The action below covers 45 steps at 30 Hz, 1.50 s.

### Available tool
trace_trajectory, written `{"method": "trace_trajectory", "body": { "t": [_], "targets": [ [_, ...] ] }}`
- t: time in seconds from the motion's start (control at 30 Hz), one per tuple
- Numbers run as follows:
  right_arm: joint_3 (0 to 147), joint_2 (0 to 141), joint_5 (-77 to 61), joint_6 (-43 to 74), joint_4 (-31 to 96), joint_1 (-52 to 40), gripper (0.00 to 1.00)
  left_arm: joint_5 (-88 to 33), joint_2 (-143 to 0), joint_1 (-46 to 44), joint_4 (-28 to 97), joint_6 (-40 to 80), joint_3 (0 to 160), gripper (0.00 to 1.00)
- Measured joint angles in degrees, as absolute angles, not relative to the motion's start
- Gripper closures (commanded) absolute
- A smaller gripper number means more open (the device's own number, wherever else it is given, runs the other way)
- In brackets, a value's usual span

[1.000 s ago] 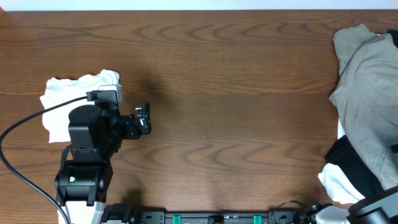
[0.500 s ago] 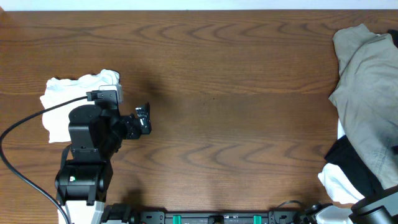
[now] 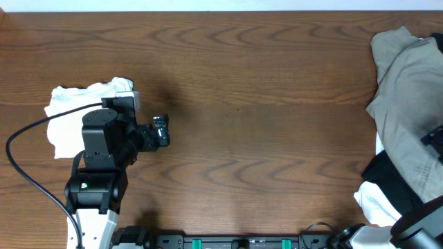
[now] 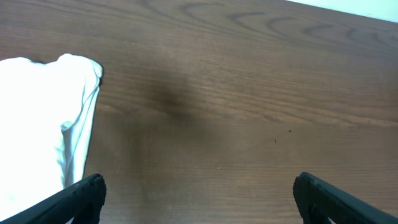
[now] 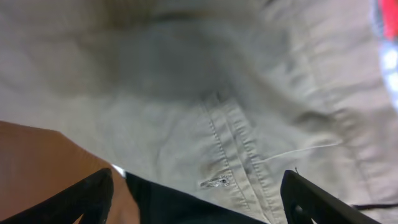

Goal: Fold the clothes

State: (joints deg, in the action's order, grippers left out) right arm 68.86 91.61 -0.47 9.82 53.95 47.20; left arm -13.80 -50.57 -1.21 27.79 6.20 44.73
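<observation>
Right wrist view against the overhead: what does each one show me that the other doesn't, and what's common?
Only the right wrist view: the stitched seam and a small metal fastener on the khaki shorts, framed by the open right end effector. Only the overhead: the white garment beside the left arm, far across the table from the shorts. Both: the shorts bordering a black garment.

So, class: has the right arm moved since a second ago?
Yes: the right arm has moved up the frame across the shorts, away from the black garment.
</observation>
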Motion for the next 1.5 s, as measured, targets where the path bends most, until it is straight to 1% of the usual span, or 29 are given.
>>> {"method": "trace_trajectory", "body": {
  "t": [0.23,0.27,0.3,0.33,0.47,0.53,0.63,0.73,0.83,0.93,0.97,1.0,1.1,1.13,1.2,1.27,1.37,1.5],
  "targets": [
    [66.52,99.57,1.1,9.8,54.0,46.89,0.18,-13.82,-50.57,-1.21,27.73,6.2,44.73,0.02],
    [66.46,100.44,1.34,9.8,53.93,46.89,0.21,-13.8,-50.57,-1.21,27.7,6.2,44.73,0.02],
    [66.46,101.32,1.5,9.74,53.69,46.89,0.27,-13.8,-50.59,-1.21,27.7,6.2,44.73,0.02],
    [66.46,101.84,1.5,9.67,53.45,46.89,0.36,-13.8,-50.59,-1.21,27.7,6.2,44.73,0.02],
    [66.46,103.66,-1.32,8.08,52.29,46.92,0.78,-13.8,-50.57,-1.21,27.68,6.2,44.73,0.02],
    [66.46,104.01,-5.61,6.04,51.88,46.94,0.85,-13.8,-50.57,-1.21,27.68,6.2,44.73,0.02],
    [66.7,103.92,-13.52,2.85,52.53,46.35,0.85,-13.8,-50.57,-1.21,27.68,6.2,44.73,0.02],
    [67.99,102.39,-19.99,-0.36,55.16,43.27,0.85,-13.82,-50.59,-1.21,27.68,6.2,44.73,0.02],
    [70.54,98.0,-23.64,-2.13,56.25,36.91,0.83,-13.82,-50.59,-1.21,27.68,6.2,44.73,0.02],
    [73.28,91.0,-25.87,-3.05,55.46,26.41,0.79,-13.8,-50.57,-1.21,27.66,6.2,44.73,0.02],
    [73.84,89.23,-26.61,-2.98,55.29,23.03,0.76,-13.8,-50.59,-1.21,27.66,6.2,44.73,0.02],
    [74.26,87.92,-26.96,-2.81,55.09,19.86,0.71,-13.8,-50.57,-1.21,27.64,6.2,44.73,0.02],
    [74.85,85.93,-27.88,-1.69,54.17,8.4,0.35,-13.8,-50.59,-1.21,27.66,6.2,44.73,0.02],
    [74.85,86.21,-27.55,-1.48,53.69,4.16,0.32,-13.8,-50.57,-1.21,27.66,6.2,44.73,0.02],
    [74.83,87.39,-25.34,-0.45,53.12,-2.15,0.23,-13.8,-50.59,-1.21,27.66,6.2,44.73,0.02],
    [74.81,88.53,-21.56,1.28,53.12,-6.44,0.13,-13.8,-50.57,-1.21,27.66,6.2,44.73,0.02],
    [74.52,88.88,-14.76,4.69,53.23,-8.32,0.04,-13.8,-50.57,-1.21,27.66,6.2,44.73,0.02],
    [74.52,88.88,-6.44,7.62,54.41,-5.13,0.01,-13.8,-50.59,-1.21,27.68,6.2,44.73,0.02]
  ]
}}
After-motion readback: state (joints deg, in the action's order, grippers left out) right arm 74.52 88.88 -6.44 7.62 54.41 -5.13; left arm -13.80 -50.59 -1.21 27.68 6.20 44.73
